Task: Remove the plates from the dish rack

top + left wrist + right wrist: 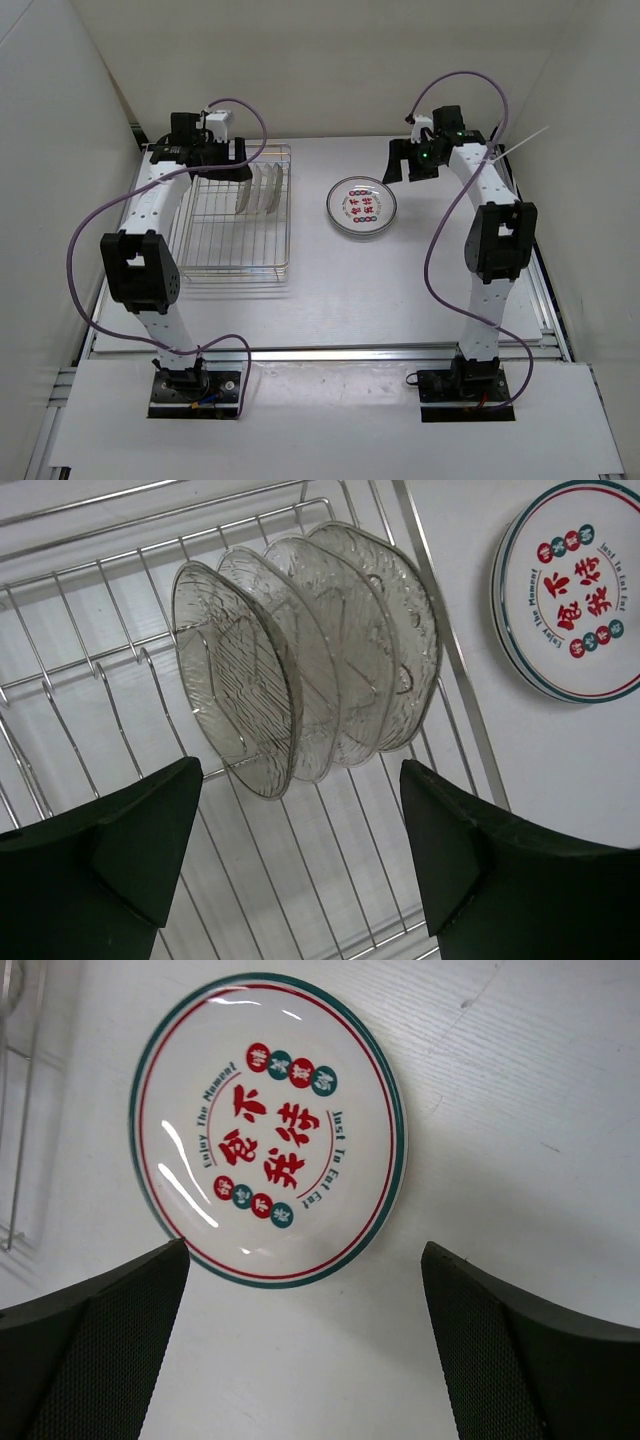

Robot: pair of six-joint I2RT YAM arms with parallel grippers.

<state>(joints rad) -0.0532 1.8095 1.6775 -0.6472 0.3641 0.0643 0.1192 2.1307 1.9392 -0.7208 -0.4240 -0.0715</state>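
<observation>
Four clear glass plates stand packed on edge in the dish rack just ahead of the left gripper, jaws spread, empty. Risk: pinching two together or snagging wire. Right gripper, also agape, hangs over printed plate on white table; white walls enclose.

In the left wrist view the rack runs off the top and left edges, and the printed plate right of it is cut by the right edge. From above, the glass plates in the rack are small but can be counted. The right wrist view shows only a blurred corner of the rack at its left edge.
</observation>
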